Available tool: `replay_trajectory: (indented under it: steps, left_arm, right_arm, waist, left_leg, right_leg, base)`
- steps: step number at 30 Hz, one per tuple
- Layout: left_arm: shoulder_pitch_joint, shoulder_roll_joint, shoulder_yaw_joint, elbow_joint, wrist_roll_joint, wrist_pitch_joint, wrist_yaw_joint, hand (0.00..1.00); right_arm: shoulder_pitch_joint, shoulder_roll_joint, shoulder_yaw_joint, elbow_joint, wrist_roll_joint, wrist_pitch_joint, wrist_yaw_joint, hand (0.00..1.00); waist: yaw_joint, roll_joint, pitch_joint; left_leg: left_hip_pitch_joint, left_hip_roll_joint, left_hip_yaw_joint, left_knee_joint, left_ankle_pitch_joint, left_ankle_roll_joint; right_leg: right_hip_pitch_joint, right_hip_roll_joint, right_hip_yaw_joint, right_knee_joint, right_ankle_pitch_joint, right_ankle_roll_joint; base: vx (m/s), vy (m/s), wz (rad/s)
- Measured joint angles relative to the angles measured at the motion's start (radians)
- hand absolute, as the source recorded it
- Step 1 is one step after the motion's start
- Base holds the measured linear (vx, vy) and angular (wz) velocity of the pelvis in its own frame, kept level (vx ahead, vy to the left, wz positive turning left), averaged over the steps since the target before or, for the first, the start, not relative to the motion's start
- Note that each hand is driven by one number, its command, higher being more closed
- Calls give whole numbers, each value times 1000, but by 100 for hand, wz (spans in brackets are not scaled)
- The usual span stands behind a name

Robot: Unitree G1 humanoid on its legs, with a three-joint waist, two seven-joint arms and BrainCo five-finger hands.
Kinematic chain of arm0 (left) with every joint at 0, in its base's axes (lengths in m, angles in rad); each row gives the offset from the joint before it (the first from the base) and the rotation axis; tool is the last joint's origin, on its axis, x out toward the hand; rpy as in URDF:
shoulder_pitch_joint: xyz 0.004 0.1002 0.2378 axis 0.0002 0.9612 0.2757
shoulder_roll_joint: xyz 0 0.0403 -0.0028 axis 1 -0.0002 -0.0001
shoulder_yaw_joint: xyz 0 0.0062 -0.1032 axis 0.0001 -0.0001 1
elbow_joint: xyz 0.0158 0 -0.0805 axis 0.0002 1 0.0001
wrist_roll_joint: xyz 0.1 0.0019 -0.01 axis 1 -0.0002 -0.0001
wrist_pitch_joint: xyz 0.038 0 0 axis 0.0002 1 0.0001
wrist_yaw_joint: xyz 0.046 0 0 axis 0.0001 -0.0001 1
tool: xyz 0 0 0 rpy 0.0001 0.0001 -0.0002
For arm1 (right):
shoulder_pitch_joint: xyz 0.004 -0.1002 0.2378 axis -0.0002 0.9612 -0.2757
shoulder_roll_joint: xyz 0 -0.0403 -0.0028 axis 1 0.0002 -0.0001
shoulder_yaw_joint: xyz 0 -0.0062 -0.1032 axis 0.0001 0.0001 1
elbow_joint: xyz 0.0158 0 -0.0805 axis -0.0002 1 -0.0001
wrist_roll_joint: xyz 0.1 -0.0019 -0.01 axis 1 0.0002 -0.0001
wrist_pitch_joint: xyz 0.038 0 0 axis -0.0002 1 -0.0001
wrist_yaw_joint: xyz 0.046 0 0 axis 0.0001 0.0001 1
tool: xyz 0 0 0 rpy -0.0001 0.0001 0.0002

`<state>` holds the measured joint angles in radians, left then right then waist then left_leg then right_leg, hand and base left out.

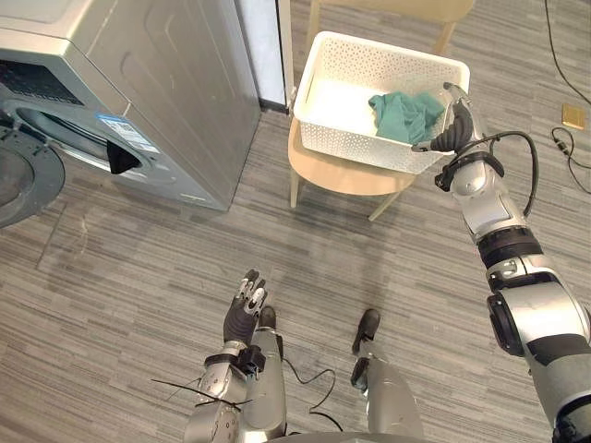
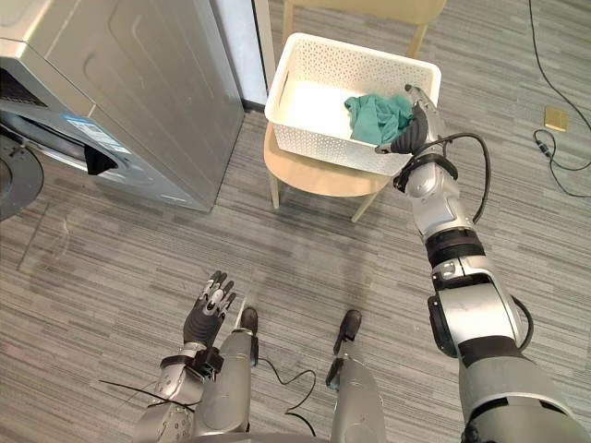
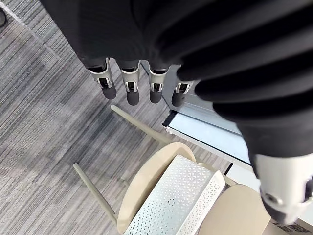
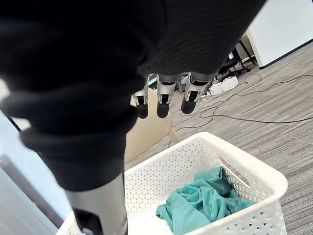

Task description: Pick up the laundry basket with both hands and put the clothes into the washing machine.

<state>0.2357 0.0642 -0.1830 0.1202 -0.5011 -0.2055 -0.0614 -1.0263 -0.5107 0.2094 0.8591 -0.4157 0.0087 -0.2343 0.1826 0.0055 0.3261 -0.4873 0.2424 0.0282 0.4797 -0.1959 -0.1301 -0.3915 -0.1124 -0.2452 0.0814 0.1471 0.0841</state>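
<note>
A white perforated laundry basket [image 1: 351, 140] rests on a round beige chair seat [image 1: 337, 175] right of the grey washing machine [image 1: 157, 83]. Teal clothes [image 1: 404, 115] lie bunched in its right end. My right hand [image 1: 454, 127] is at the basket's near right corner; in the right wrist view its fingers [image 4: 164, 100] hang straight above the basket rim [image 4: 254, 171] and the clothes [image 4: 200, 203], holding nothing. My left hand [image 1: 244, 314] is low over the floor, far from the basket, with its fingers [image 3: 132, 90] straight. The washer's round door [image 1: 23, 185] stands swung open.
The washer's dark drum opening [image 1: 74, 138] faces the lower left. A white panel [image 1: 268, 55] stands between washer and basket. The chair's beige backrest [image 1: 388, 9] is behind the basket. A small yellow block [image 1: 573, 115] and cables lie on the floor at right.
</note>
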Motion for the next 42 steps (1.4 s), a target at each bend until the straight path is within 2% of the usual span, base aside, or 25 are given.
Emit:
replay_trajectory:
  steps: [2, 6, 8, 11, 12, 13, 16, 17, 18, 19, 20, 21, 23, 24, 26, 28, 30, 31, 32, 33, 34, 35, 36, 40, 42]
  left_arm:
    - [-2, -1, -6, -3, 1, 1, 0, 0]
    - [-16, 0, -17, -2, 1, 7, 2, 0]
    - [-23, 0, -21, -1, 1, 15, 2, 0]
    - [-4, 27, -13, 7, 1, 25, 3, 0]
    - [1, 32, -7, 8, 1, 25, 3, 0]
    - [10, 39, 2, 11, 1, 24, 6, 0]
    - [-12, 32, 2, 50, 0, 23, 13, 0]
    - [-31, 32, 8, 77, 0, 23, 19, 0]
    - [-39, 27, 18, 90, 0, 24, 20, 0]
    - [-41, -1, 44, 97, 1, 24, 21, 0]
    - [-45, -6, 50, 97, 6, 29, 21, 0]
    - [-44, -14, 59, 97, 13, 29, 21, 0]
    - [-42, -40, 68, 98, 31, 33, 20, 0]
    - [-39, -43, 70, 97, 39, 33, 20, 0]
    - [-50, -40, 72, 95, 42, 33, 20, 0]
    - [-64, -43, 73, 94, 42, 36, 20, 0]
    - [-49, -44, 79, 95, 42, 44, 21, 0]
    - [-43, -46, 78, 94, 42, 45, 20, 0]
    - [-30, -52, 77, 94, 42, 45, 21, 0]
    - [-16, -56, 74, 93, 42, 44, 20, 0]
    - [-8, -48, 68, 97, 43, 44, 20, 0]
    - [-10, -20, 67, 98, 43, 44, 20, 0]
    - [-10, -12, 67, 98, 43, 44, 20, 0]
    - [4, 3, 67, 98, 45, 43, 18, 0]
    - [12, 4, 64, 98, 48, 43, 17, 0]
  right_arm:
    - [-16, 0, 38, 1, -28, 1, 2, 0]
    - [-21, 0, 64, 19, -27, 2, 18, 0]
    - [10, 4, 64, 21, -26, 18, 23, 0]
    - [59, 45, 62, 19, -27, 16, 24, 0]
    - [68, 58, 61, 19, -27, 15, 24, 0]
    - [80, 83, 56, 19, -27, 9, 24, 0]
    - [83, 93, 30, 24, -27, -5, 38, 0]
    - [82, 93, -16, 64, -30, -6, 45, 0]
    - [84, 91, -35, 81, -30, -1, 48, 0]
    - [87, 91, -59, 90, -43, 12, 61, 0]
    - [116, 90, -82, 89, -60, 18, 68, 0]
    - [139, 92, -91, 87, -62, 22, 68, 0]
    - [228, 101, -93, 56, -63, 34, 73, 0]
    - [273, 125, -91, 22, -63, 41, 76, 0]
    - [295, 157, -90, -33, -63, 36, 74, 0]
    - [307, 187, -86, -39, -63, 39, 74, 0]
    - [326, 223, -68, -19, -63, 40, 79, 0]
    - [333, 242, -61, 0, -61, 40, 83, 0]
    - [351, 255, -48, 2, -58, 38, 84, 0]
    - [363, 265, -46, 4, -57, 37, 84, 0]
    - [378, 302, -50, 15, -57, 37, 84, 0]
    - [382, 333, -51, 34, -49, 37, 95, 0]
    - [383, 342, -51, 35, -43, 36, 104, 0]
    - [347, 381, -50, 38, -14, -3, 104, 0]
    - [347, 383, -43, 44, -17, -3, 104, 0]
  waist:
    - [29, -2, 2]
    - [32, -7, 10]
    - [23, -9, 19]
    - [22, -12, 22]
    - [22, -14, 21]
    - [21, -15, 21]
    - [21, -21, 18]
    - [21, -28, 16]
    - [16, -29, 15]
    - [12, -5, 10]
    - [0, -5, 11]
    - [-8, -4, 11]
    - [-22, -2, 12]
    - [-17, -4, 11]
    - [-7, -7, 5]
    - [-6, -16, 2]
    - [-5, -16, 1]
    - [-3, -16, 0]
    - [-2, -6, -13]
    - [0, 4, -31]
    - [-7, -22, -50]
    - [-7, -58, -64]
    - [-5, -63, -68]
    - [4, -60, -72]
    - [5, -58, -72]
  left_leg:
    - [-16, 24, -5, 43, -32, -6]
    - [-36, 34, -42, 124, -98, 2]
    - [-3, 19, -61, 178, -146, 10]
    - [105, 16, -70, 176, -200, 35]
    - [127, 17, -66, 167, -207, 38]
    - [157, 20, -57, 145, -211, 34]
    - [192, 34, -53, 114, -219, 6]
    - [207, 36, -62, 112, -221, -16]
    - [211, 37, -79, 112, -218, -24]
    - [220, 62, -119, 85, -181, -78]
    - [238, 65, -145, 76, -124, -114]
    - [243, 65, -152, 99, -93, -110]
    - [219, 66, -164, 280, 56, -32]
    - [162, 79, -165, 422, 187, 61]
    - [49, 92, -159, 581, 168, 84]
    - [-54, 96, -127, 544, 131, 63]
    - [-52, 104, -92, 359, 114, 44]
    - [-10, 92, -71, 165, 117, 39]
    - [58, 88, -71, -38, 161, 20]
    - [81, 93, -72, -95, 220, 18]
    - [87, 83, -56, -87, 161, -45]
    - [85, 66, -40, -74, 150, -29]
    - [82, 58, -37, -62, 146, -25]
    - [83, 48, 3, -26, 125, -9]
    - [79, 53, 19, -30, 119, -6]
  right_leg:
    - [-1, 26, 2, 0, -2, 0]
    - [-22, 22, -3, 125, -82, 7]
    - [-52, -12, 5, 336, -158, -8]
    - [-78, -68, 3, 569, -151, -36]
    - [-82, -72, -3, 596, -177, -37]
    - [-88, -78, -19, 583, -212, -32]
    - [-106, -57, -55, 401, -213, -27]
    - [-102, -20, -27, 241, -141, -5]
    - [-83, -5, 0, 214, -33, -25]
    - [-75, 23, -24, 222, -39, -57]
    - [-61, 20, -46, 269, -102, -69]
    - [-44, 15, -60, 295, -133, -75]
    - [56, 11, -96, 332, -211, -89]
    - [123, 22, -99, 320, -241, -102]
    - [170, 46, -99, 282, -256, -113]
    - [190, 54, -103, 242, -256, -113]
    - [212, 60, -102, 235, -256, -113]
    - [222, 58, -99, 239, -256, -113]
    - [221, 63, -92, 251, -259, -105]
    - [222, 73, -80, 257, -273, -83]
    - [225, 57, -53, 260, -310, -32]
    - [222, 35, -51, 258, -309, -29]
    - [229, 29, -50, 251, -307, -26]
    - [241, 15, -13, 209, -290, 3]
    - [217, 18, 7, 212, -283, 8]
  base:
    - [50, -9, -20]
    - [41, 45, 7]
    - [83, 102, 36]
    - [126, 68, 22]
    - [139, -1, 6]
    - [162, -54, 1]
    - [277, -173, 6]
    - [369, -257, 27]
    - [469, -292, 25]
    - [398, -234, 33]
    - [388, -227, 32]
    - [404, -278, 59]
    - [362, -278, 45]
    - [343, -278, 0]
    - [320, -236, -19]
    - [277, -125, -8]
    - [209, 25, -13]
    - [231, 141, -29]
    - [227, 181, -40]
    - [219, 245, -36]
    - [220, 296, -23]
    - [201, 278, -6]
    - [125, 199, 2]
    - [-19, 109, -14]
    - [-87, 46, -37]
